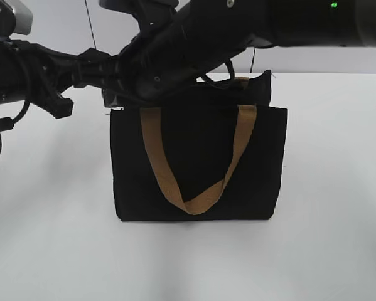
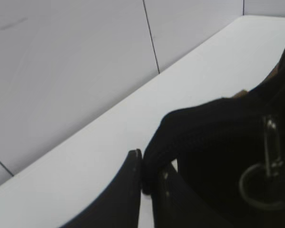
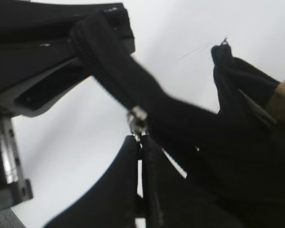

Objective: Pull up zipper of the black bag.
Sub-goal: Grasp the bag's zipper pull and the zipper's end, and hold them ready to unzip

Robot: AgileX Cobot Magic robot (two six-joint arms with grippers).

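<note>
- At the table's centre, one black bag is stood upright, two tan handles being counted.
- At the bag's 10 o'clock corner, fabric is clenched by the left gripper, apparently as an anchor.
- The zipper pull is pinched by the right gripper, seemingly for drawing it along.

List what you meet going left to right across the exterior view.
Left arm → black bag's left edge → left leg of the tan strap → right leg of the strap → bag's right edge → bare white table.
</note>
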